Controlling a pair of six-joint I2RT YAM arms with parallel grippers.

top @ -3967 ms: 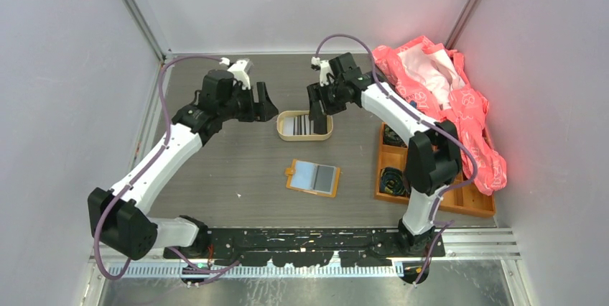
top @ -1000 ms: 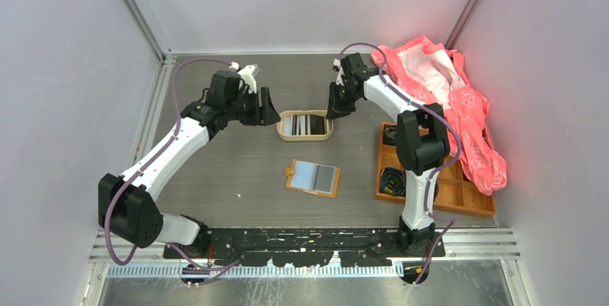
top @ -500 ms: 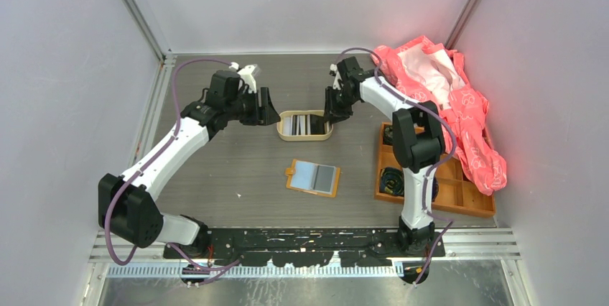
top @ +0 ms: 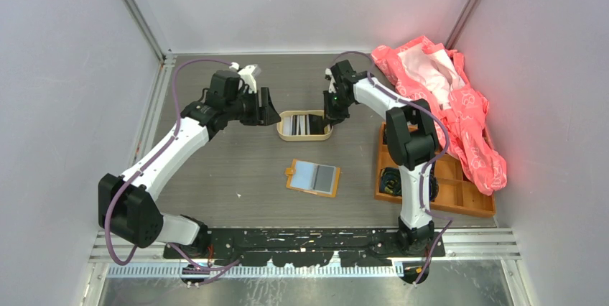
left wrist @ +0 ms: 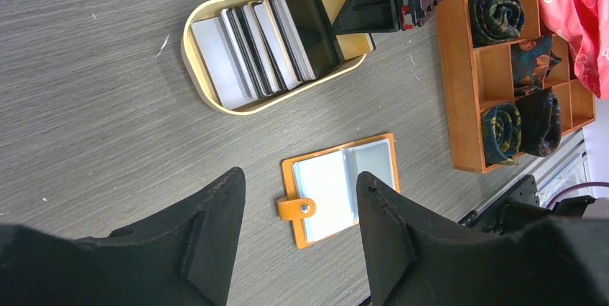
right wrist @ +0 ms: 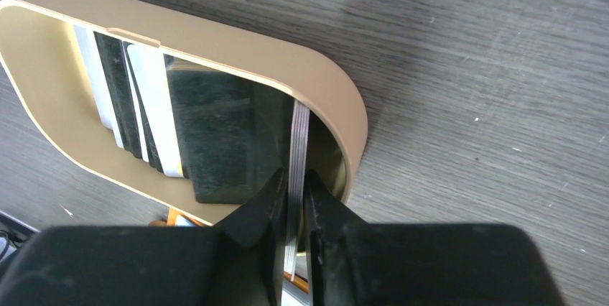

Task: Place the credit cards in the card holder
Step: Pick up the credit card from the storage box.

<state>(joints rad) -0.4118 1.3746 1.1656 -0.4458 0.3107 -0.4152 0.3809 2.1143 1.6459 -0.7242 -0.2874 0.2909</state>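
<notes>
The card holder (top: 313, 177) lies open on the table, orange with pale blue and grey inside; it also shows in the left wrist view (left wrist: 337, 187) with its snap strap. Several credit cards (top: 301, 124) stand in the oval beige tin (top: 279, 126), also seen in the left wrist view (left wrist: 258, 40). My right gripper (top: 332, 115) is over the tin's right end (right wrist: 316, 69), shut (right wrist: 293, 177) on a thin grey card (right wrist: 299, 141) seen edge-on. My left gripper (top: 266, 108) is open and empty, left of the tin (left wrist: 299, 175).
An orange wooden compartment tray (top: 438, 202) with rolled dark ties stands at the right, also in the left wrist view (left wrist: 459, 69). A pink cloth (top: 459, 105) lies behind it at the back right. Enclosure walls stand close on three sides.
My right gripper has moved a little left and down to the tin's right end, its wrist turning. The left arm has stayed still over the last second.
</notes>
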